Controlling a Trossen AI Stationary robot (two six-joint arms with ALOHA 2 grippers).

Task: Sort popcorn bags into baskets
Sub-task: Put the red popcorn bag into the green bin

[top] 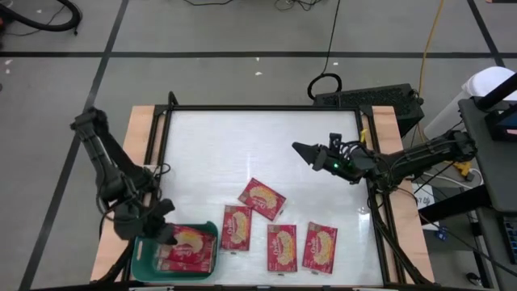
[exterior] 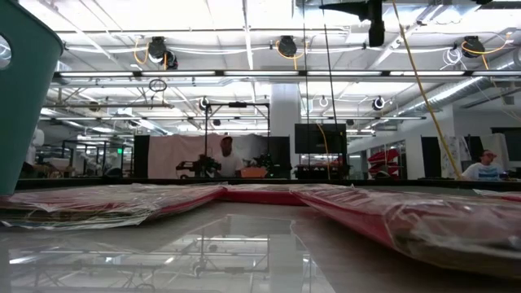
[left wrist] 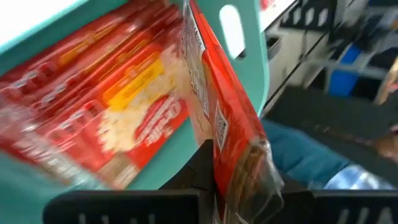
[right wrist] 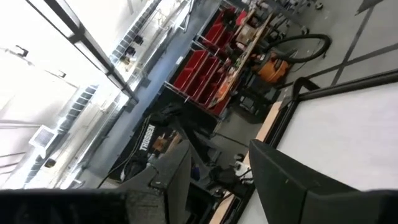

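Note:
The teal basket (top: pixel 145 260) stands at the table's near left corner with red popcorn bags (top: pixel 192 246) lying flat inside; it also shows in the left wrist view (left wrist: pixel 249 68). My left gripper (top: pixel 166 234) is over the basket's far left part, shut on one more popcorn bag (left wrist: pixel 224 124). Several bags lie flat on the table: one (top: pixel 262 199) tilted, and three (top: pixel 237 227) (top: pixel 282 247) (top: pixel 320 246) nearer the front edge. My right gripper (top: pixel 305 151) is open and empty above the table's far right part. My left gripper pinches the popcorn bag near one end (left wrist: pixel 227 171) between its two fingers (left wrist: pixel 199 168). The bag stands on edge and reaches away from the fingers into the basket, beside the wall with the handle slot (left wrist: pixel 231 30), over the bags that lie there. Whether its far end rests on anything is hidden.
A black frame (top: pixel 266 109) runs around the white table top, with wooden strips (top: pixel 141 145) outside it. Bare table lies between my right gripper and the loose bags. In the low view the basket's wall (exterior: pixel 24 89) stands at the left and flat bags (exterior: pixel 407 216) lie ahead.

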